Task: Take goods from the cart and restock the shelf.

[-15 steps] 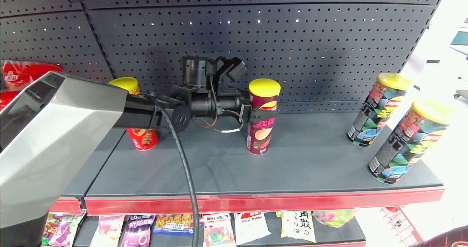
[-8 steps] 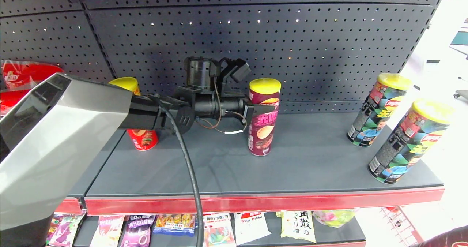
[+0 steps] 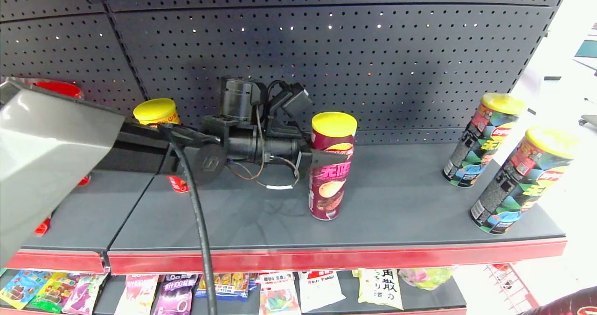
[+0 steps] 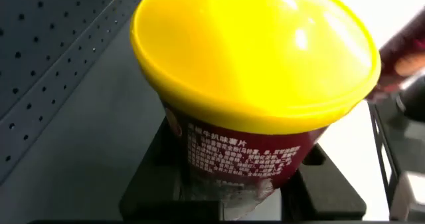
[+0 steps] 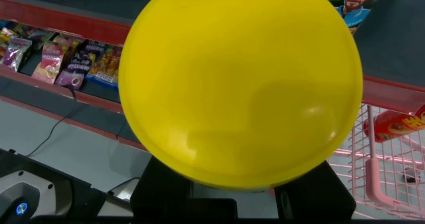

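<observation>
A maroon chip can (image 3: 329,179) with a yellow lid is upright mid-shelf, a little toward the front. My left gripper (image 3: 326,155) is shut on its upper body, coming in from the left. In the left wrist view the same can (image 4: 252,84) sits between the dark fingers (image 4: 153,184). I cannot tell whether its base touches the grey shelf (image 3: 396,203). My right gripper (image 5: 239,201) is shut on another can, of which I see the yellow lid (image 5: 242,84); it is held out in front of and below the shelf's red edge.
A red can (image 3: 156,112) with a yellow lid stands behind my left arm near the pegboard. Two multicoloured cans (image 3: 482,140) (image 3: 522,179) stand at the shelf's right end. Snack bags (image 3: 317,289) fill the lower shelf. A pink wire cart (image 5: 392,164) holds a red can (image 5: 398,124).
My left arm has drawn back toward the shelf's front and slightly left, bringing the maroon can with it. The other cans have stayed put.
</observation>
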Robot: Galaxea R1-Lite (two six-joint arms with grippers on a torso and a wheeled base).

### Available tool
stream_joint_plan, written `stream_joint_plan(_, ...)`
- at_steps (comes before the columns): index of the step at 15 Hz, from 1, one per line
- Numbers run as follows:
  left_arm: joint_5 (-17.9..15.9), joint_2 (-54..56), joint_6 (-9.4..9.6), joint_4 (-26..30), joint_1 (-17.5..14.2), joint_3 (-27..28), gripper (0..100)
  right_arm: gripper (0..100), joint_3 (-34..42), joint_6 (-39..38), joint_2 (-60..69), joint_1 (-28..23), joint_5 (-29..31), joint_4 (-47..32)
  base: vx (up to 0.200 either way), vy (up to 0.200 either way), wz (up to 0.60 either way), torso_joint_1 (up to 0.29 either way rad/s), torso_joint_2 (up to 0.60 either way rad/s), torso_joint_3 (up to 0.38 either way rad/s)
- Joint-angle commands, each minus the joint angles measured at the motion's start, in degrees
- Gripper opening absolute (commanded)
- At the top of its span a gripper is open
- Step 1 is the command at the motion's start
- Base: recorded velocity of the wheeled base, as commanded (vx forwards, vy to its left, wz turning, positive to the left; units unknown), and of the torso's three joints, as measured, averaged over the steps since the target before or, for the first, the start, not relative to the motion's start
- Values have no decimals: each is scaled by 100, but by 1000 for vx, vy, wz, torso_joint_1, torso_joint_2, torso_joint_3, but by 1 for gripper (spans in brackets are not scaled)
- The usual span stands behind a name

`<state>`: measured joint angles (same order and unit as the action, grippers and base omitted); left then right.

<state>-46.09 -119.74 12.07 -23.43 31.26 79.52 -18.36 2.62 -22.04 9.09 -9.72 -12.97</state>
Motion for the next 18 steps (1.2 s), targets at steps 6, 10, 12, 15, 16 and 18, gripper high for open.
stream_joint_plan(6,-67,346,296,-452,267,-780,0,0,-27,2,-20,5,-4,5,0,0,0,0,0,0)
stream_joint_plan(10,-67,205,208,-610,381,-762,0,0,-45,-78,-28,13,-4,14,0,0,0,0,0,0)
stream_joint_plan(12,-67,29,173,-1032,372,-771,0,0,-54,-95,-28,13,-4,14,0,0,0,0,0,0)
stream_joint_plan(15,-67,-6,24,-1093,434,-771,0,0,-45,-95,-46,13,-4,14,0,0,0,0,0,0)
stream_joint_plan(16,-67,20,-38,-1093,443,-762,0,0,-45,-95,-46,13,-4,14,0,0,0,0,0,0)
stream_joint_plan(18,-67,56,-82,-1102,443,-780,0,0,-45,-95,-46,13,-4,5,0,0,0,0,0,0)
